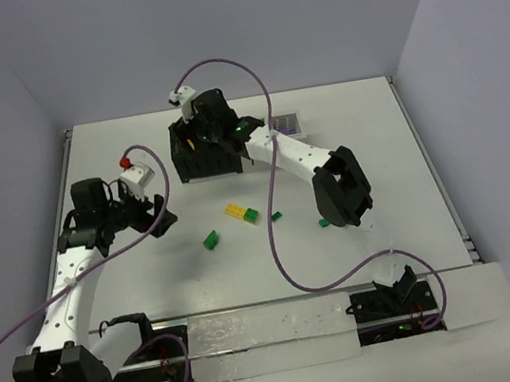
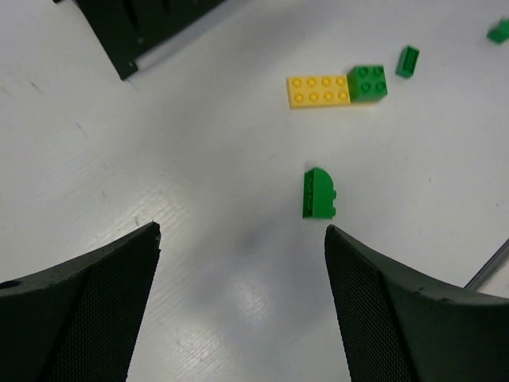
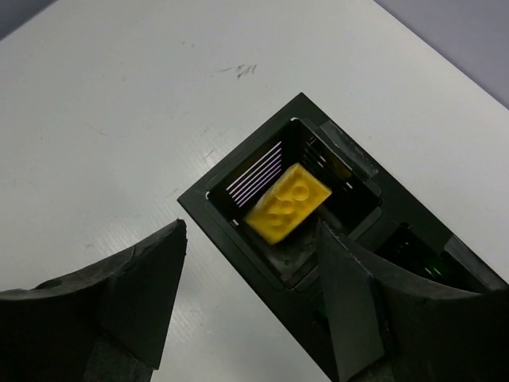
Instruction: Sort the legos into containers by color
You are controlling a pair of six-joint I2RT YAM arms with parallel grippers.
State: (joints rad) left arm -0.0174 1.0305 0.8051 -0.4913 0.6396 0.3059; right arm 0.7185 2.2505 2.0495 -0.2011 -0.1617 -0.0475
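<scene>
My right gripper (image 1: pixel 201 137) is open above the left black bin (image 1: pixel 202 168) at the back of the table. In the right wrist view a slightly blurred yellow brick (image 3: pixel 287 202) lies loose inside that bin (image 3: pixel 208 206), beyond my spread right gripper (image 3: pixel 250 227). My left gripper (image 1: pixel 164 218) is open and empty, well above the table. In the left wrist view it (image 2: pixel 242 231) has a green rounded brick (image 2: pixel 320 193) just beyond its fingertips. A yellow brick (image 2: pixel 317 91) joined to a green brick (image 2: pixel 367 83) lies farther off.
Two more small green bricks (image 1: pixel 276 216) (image 1: pixel 323 223) lie mid-table. A red cable plug sits on my left gripper. A white bin with purple pieces (image 1: pixel 288 126) shows behind the right arm. A purple cable (image 1: pixel 278 245) crosses the table.
</scene>
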